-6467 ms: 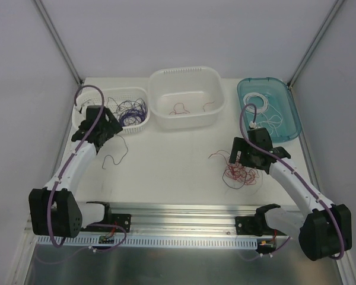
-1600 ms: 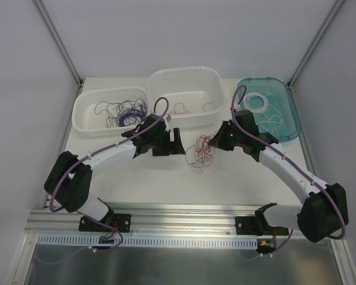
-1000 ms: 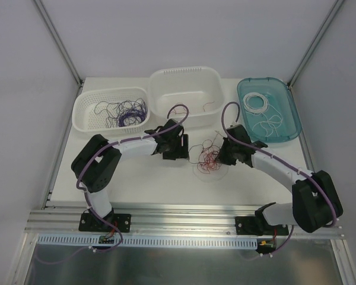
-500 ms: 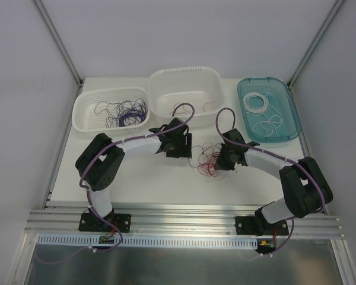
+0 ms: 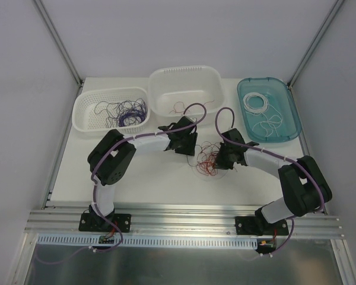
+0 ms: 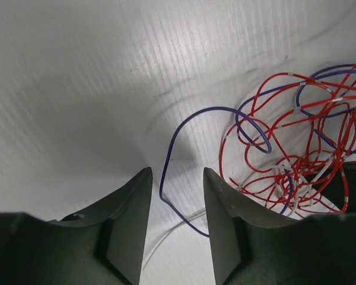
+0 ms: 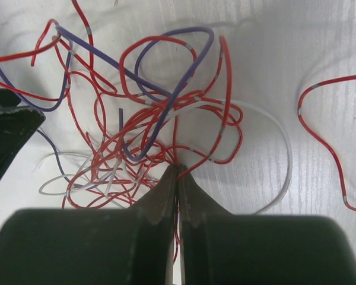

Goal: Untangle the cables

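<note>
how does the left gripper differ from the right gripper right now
The left gripper is open, its jaws apart with a loose purple cable running between them, ungripped. The right gripper is shut, its jaws pinched on red strands of the tangle. Both sit low over the table beside that tangle.

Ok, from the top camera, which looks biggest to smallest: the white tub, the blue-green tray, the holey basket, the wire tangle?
Largest: white tub and teal tray, too alike to rank.
Then: white basket, slightly smaller.
Smallest: wire tangle.
</note>
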